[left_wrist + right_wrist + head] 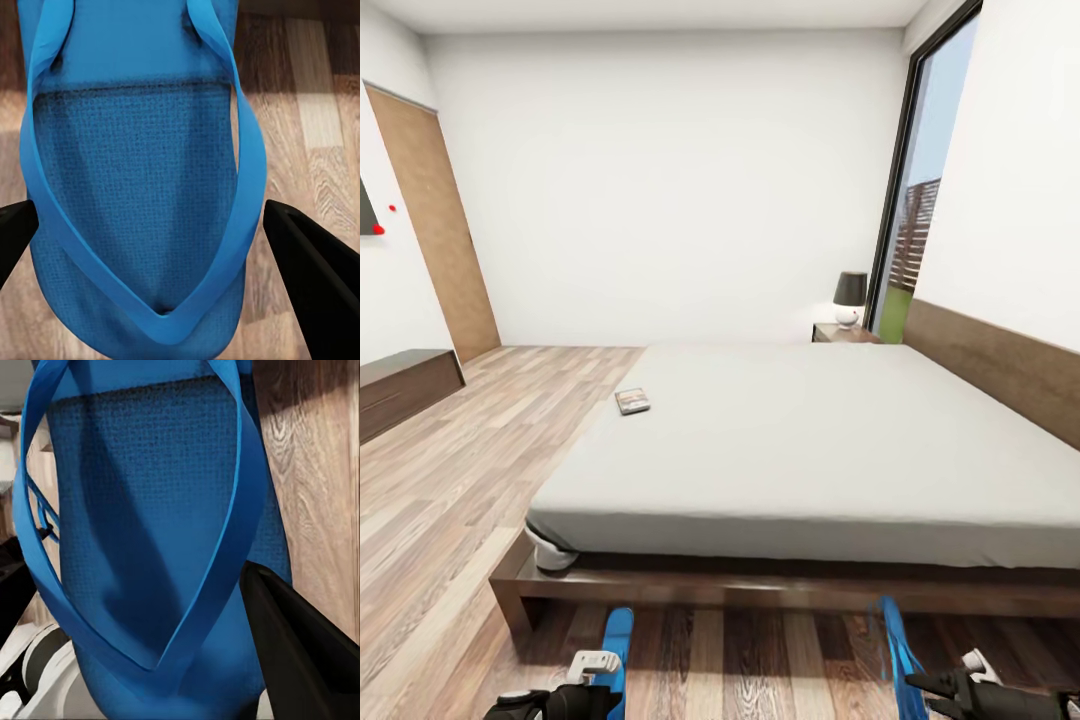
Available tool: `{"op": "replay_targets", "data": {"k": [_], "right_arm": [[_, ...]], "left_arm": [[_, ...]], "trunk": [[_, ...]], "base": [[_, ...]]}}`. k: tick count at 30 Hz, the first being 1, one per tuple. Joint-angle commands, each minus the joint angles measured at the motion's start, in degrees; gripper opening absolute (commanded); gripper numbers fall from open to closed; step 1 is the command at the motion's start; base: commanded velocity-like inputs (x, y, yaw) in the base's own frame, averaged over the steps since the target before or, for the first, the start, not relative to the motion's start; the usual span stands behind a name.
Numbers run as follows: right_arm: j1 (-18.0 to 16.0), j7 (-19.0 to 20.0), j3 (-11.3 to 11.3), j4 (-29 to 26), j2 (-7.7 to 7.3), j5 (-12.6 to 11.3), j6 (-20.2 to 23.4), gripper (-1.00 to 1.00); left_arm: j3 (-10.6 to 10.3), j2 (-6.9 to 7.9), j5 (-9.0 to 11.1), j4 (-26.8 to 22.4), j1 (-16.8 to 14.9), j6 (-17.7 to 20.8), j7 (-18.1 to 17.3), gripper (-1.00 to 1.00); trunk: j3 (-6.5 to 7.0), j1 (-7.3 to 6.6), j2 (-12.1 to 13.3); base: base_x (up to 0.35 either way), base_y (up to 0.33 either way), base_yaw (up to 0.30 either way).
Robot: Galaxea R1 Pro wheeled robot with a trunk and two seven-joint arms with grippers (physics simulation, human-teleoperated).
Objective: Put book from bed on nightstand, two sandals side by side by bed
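Observation:
The book (632,401) lies on the pale mattress of the bed (810,440), near its left edge. A nightstand (844,333) stands beyond the bed by the window. One blue sandal (618,645) (142,187) is held up off the floor in front of the bed frame; my left gripper (585,680) (150,214) is closed on it, its fingers (315,277) gripping its sides. The other sandal (900,650) (150,525) is tilted on its edge, with my right gripper (935,685) (135,566) shut across it.
A black-shaded lamp (850,298) stands on the nightstand. A low dark cabinet (400,385) runs along the left wall near a wooden door (435,230). Wood-plank floor (470,480) spreads left of the bed. The headboard (1000,365) lines the right wall.

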Motion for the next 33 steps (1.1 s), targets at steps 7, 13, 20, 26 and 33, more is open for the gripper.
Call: {"op": "replay_targets", "data": {"k": [7,13,20,26,33], "right_arm": [[-0.02,0.00,0.62,-1.45,-4.81,-5.58,5.62,-1.00],[-0.02,0.00,0.69,-1.38,-4.90,-5.67,5.74,-1.00],[-0.02,-0.04,0.71,-1.38,-4.85,-5.67,5.75,-1.00],[-0.02,-0.08,0.71,-1.36,-4.84,-5.67,5.75,-1.00],[-0.02,-0.09,0.71,-1.38,-4.84,-5.67,5.75,-1.00]], "left_arm": [[0.59,-0.04,-0.30,-0.12,-0.02,0.37,-0.39,-1.00],[0.59,-0.04,-0.23,-0.12,-0.02,0.34,-0.39,-1.00],[0.67,-0.04,-0.17,-0.12,-0.02,0.34,-0.39,-1.00],[0.68,-0.04,-0.16,-0.12,-0.02,0.34,-0.39,-1.00],[0.68,-0.01,-0.15,-0.12,-0.02,0.34,-0.39,-1.00]], "trunk": [[-1.32,1.54,-2.85],[-2.40,2.85,-5.26],[-3.66,4.39,-8.06],[-4.74,5.71,-10.47],[-5.99,7.25,-13.28]], "base": [[0.000,0.000,0.000],[0.000,0.000,0.000],[0.000,0.000,0.000],[0.000,0.000,0.000],[0.000,0.000,0.000]]}}
